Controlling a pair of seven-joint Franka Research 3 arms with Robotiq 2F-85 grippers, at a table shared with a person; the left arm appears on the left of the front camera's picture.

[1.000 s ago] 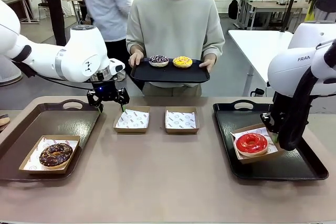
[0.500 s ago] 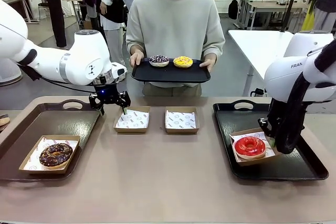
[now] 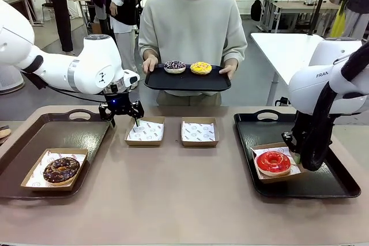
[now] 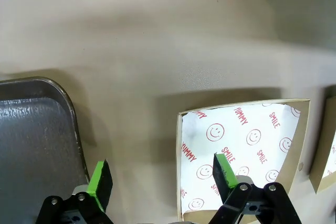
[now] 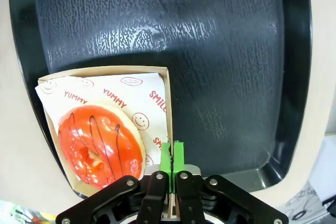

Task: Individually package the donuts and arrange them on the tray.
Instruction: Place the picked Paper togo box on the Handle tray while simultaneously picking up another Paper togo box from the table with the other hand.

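Note:
My left gripper point(image 3: 121, 116) is open, hovering over the left edge of an empty paper-lined box point(image 3: 145, 131). In the left wrist view its green fingertips point(image 4: 224, 170) straddle that box's point(image 4: 247, 145) left wall. My right gripper point(image 3: 295, 152) is shut on the side wall of a box point(image 5: 131, 73) holding the glossy red donut point(image 3: 273, 162), which rests on the right black tray point(image 3: 331, 185). The dark chocolate donut point(image 3: 61, 169) sits boxed on the left tray point(image 3: 69, 133). A person holds a black tray point(image 3: 187, 81) carrying the sprinkled chocolate donut point(image 3: 174, 65) and the yellow donut point(image 3: 200, 67).
A second empty lined box point(image 3: 199, 131) lies at the table's middle, right of the first. The left tray's rounded corner point(image 4: 60, 95) lies close to my left fingertip. Other people stand behind the person, and a white table is at the back right.
My right gripper has drawn the red donut's box slightly left and nearer on the tray. My left gripper has sunk slightly toward the empty box.

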